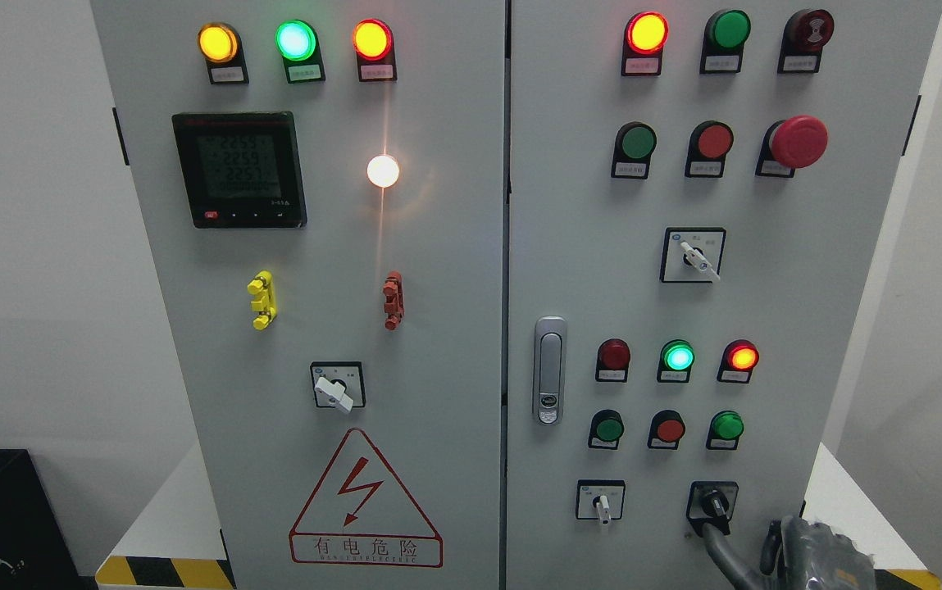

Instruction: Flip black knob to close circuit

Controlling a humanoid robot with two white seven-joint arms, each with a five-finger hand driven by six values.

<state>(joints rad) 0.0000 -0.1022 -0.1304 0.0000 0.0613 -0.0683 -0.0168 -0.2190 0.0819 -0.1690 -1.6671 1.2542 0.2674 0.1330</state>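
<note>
Finger [714,547] of right hand [798,553] under black knob [715,500]

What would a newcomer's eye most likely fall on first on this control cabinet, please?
Probably the bright white glare spot on the left door, beside the black digital meter, under three lit lamps. Next, the big red mushroom button at the right door's upper right and the red-edged lightning warning triangle at the left door's bottom. At lower right, the right hand reaches up to the black knob; whether it grips is unclear.
</note>
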